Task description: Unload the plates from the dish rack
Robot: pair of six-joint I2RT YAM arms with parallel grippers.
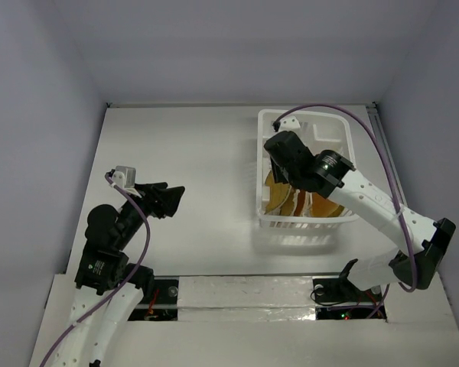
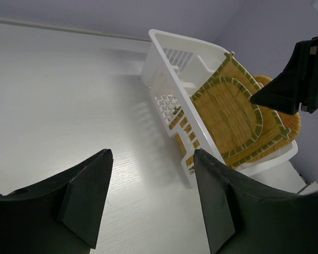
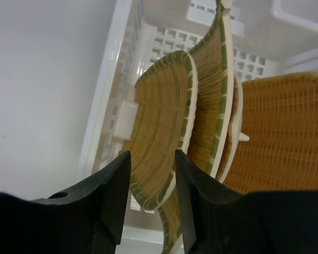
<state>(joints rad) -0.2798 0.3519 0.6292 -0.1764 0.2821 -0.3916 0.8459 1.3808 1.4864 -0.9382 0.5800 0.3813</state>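
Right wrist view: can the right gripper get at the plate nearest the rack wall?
Probably yes. The right gripper hangs open right above that green-rimmed plate, whose top edge is bare. Tight spots: the dish rack wall on one side, the next plate close on the other.

We see a white table [image 1: 191, 168]. Pale grey walls [image 1: 214, 46] rise behind the table and at both its sides.

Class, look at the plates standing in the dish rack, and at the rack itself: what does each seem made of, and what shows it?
The plates: woven plant fibre, perhaps bamboo or straw, matt; fine tan strands and greenish bound rims show. The dish rack: likely white moulded plastic, faintly glossy; smooth slotted walls, grid floor.
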